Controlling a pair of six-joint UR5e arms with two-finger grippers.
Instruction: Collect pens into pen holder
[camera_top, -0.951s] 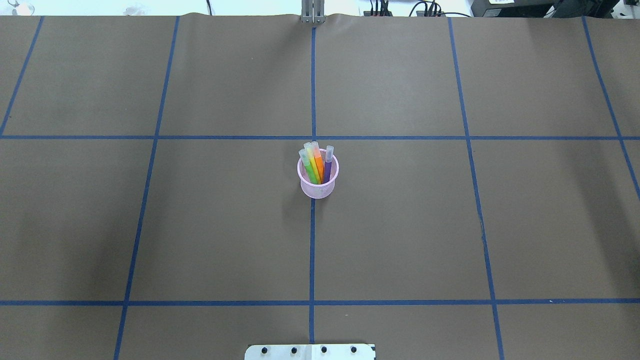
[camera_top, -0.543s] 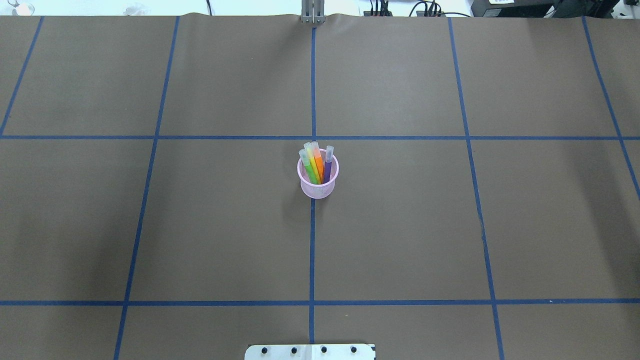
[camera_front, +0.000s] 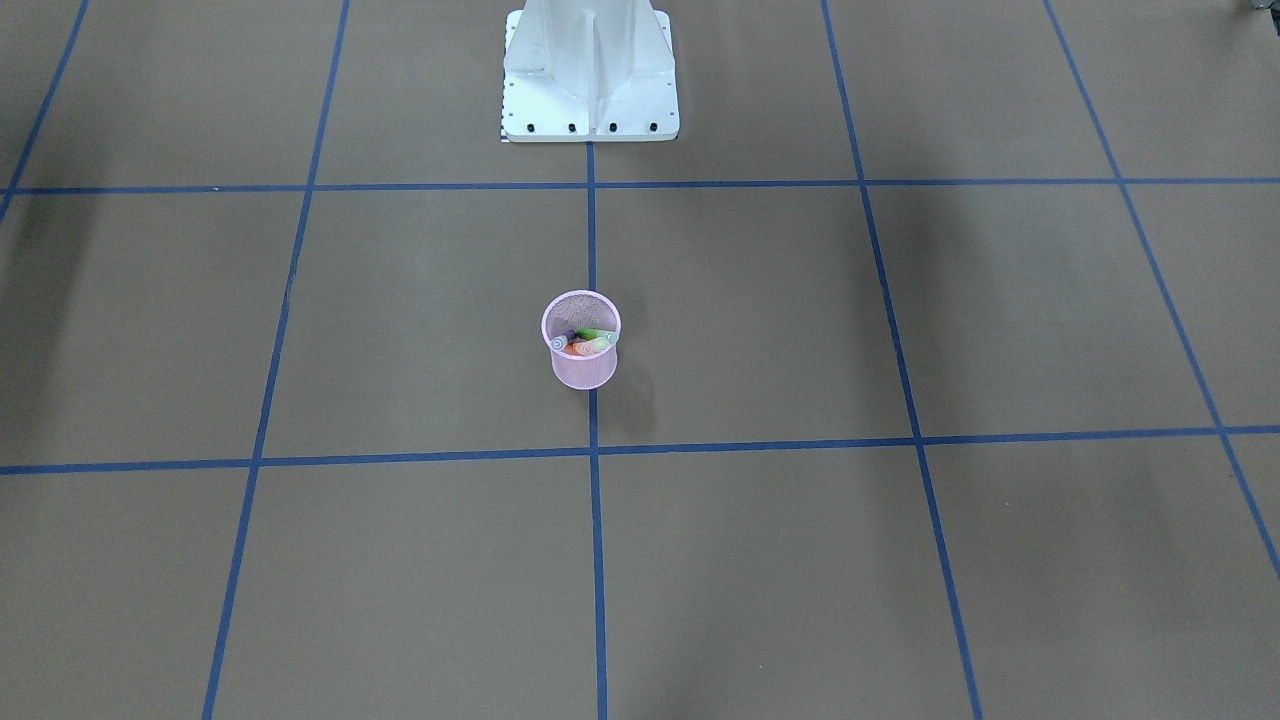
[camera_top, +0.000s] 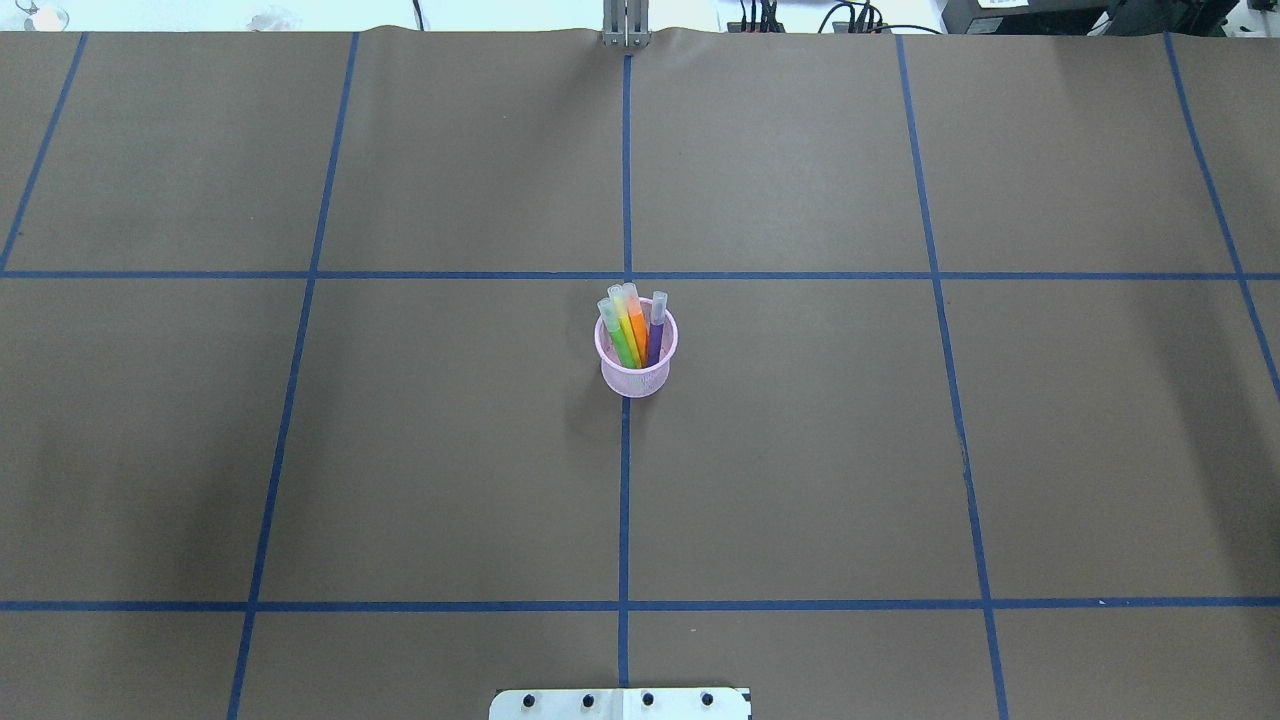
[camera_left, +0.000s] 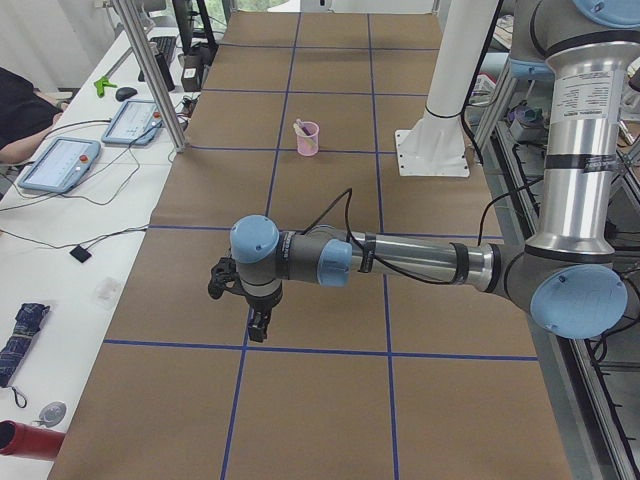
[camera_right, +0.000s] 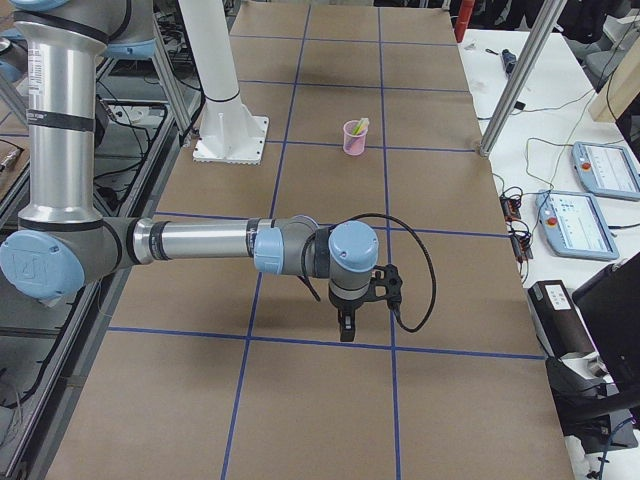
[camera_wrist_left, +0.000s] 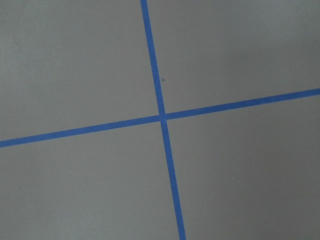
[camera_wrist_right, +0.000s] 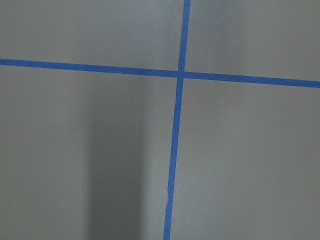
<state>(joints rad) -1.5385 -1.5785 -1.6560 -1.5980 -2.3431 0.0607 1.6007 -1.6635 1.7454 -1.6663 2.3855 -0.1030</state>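
**Bench Unchanged, Four Pens Standing in the Holder**

Across the brown paper-covered bench (camera_top: 800, 450), squared off by blue tape lines (camera_top: 623, 500), nothing is found to have moved over the last second. The collecting is therefore judged complete, since no pen is seen lying loose.

Nearest the robot, a white bolted base plate (camera_top: 620, 703) is seen at the bench edge. Out toward the bench ends, the left tool (camera_left: 257, 328) and the right tool (camera_right: 344, 328) are held high over the paper, well apart from the cup. Whether either is released or clenched cannot be told, as both are shown only in the side views.

Farther on, at mid-bench, the small round pink wire-mesh pen holder (camera_top: 636, 378) is stood upright on a tape line. Inside it, the slim green pen (camera_top: 625, 350), yellow pen (camera_top: 622, 312), orange pen (camera_top: 639, 340) and purple pen (camera_top: 654, 345) are leaned toward the far rim, translucent caps up.

Beyond the far edge, black cables (camera_top: 850, 15) are seen. At the side, a white desk with grey teach pendants (camera_left: 60, 165) is occupied.
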